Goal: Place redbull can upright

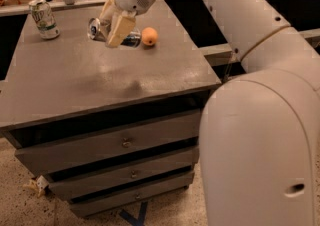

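The redbull can lies on its side between my gripper's fingers, silver top to the left and blue end to the right. My gripper comes down from the white arm and is shut on the can's middle. It holds the can a little above the far part of the grey table.
A white-and-green can stands upright at the table's far left corner. A small orange fruit lies just right of the held can. Drawers run under the table's front edge. My large white arm body fills the right side.
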You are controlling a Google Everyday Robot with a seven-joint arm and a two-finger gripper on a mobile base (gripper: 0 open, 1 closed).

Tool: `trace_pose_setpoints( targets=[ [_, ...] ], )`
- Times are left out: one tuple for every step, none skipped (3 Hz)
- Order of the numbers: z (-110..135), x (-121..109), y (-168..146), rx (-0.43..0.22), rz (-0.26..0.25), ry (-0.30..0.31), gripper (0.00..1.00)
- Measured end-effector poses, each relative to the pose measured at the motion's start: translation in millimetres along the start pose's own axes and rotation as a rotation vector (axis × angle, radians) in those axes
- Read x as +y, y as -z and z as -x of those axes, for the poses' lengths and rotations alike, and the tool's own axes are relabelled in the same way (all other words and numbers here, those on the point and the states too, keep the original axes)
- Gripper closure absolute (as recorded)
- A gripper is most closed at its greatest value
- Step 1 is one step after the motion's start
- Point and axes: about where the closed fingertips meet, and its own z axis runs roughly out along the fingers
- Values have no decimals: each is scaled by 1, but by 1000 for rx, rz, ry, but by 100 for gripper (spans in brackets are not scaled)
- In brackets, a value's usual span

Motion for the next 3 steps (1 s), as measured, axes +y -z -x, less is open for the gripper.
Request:
trace_pose_setpoints(
  targets=[
    [8, 12, 19, -166, -75, -115, 100],
    [20, 28, 20, -293, -157, -188, 100],
    [30, 41, 7, -352, -237, -229, 100]
  ],
)
